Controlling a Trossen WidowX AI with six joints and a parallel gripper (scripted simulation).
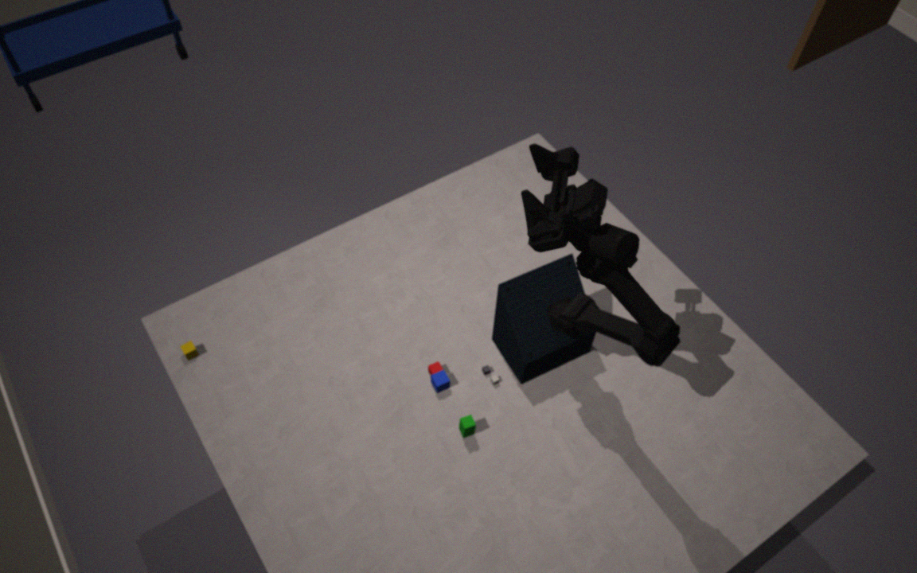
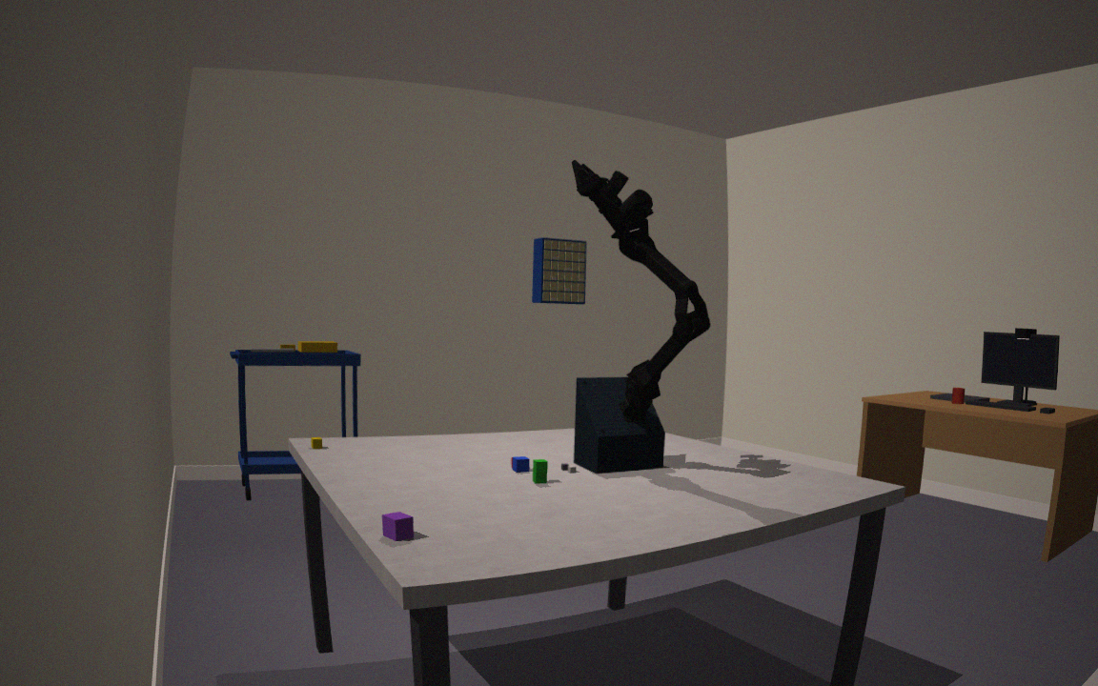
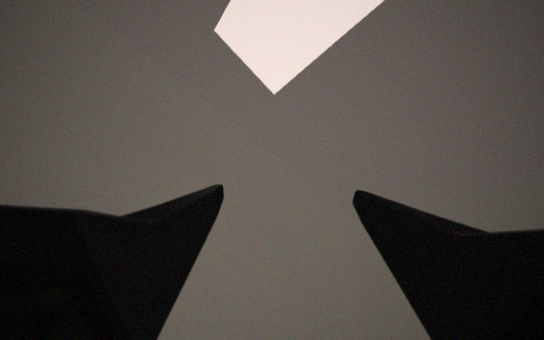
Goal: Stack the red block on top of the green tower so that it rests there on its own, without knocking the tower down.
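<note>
One red block (image 1: pixel 435 368) sits on the tabletop (image 1: pixel 348 285), touching a blue block (image 1: pixel 440 382), left of the base. Claw (image 1: pixel 544 196) is raised high, spread, empty. Block looks rigid and light; grip its free opposite sides

Top view looks steeply down from high above; exterior view stands back at a corner. Both share the table (image 1: pixel 348 299). Wrist view faces the ceiling.
</note>
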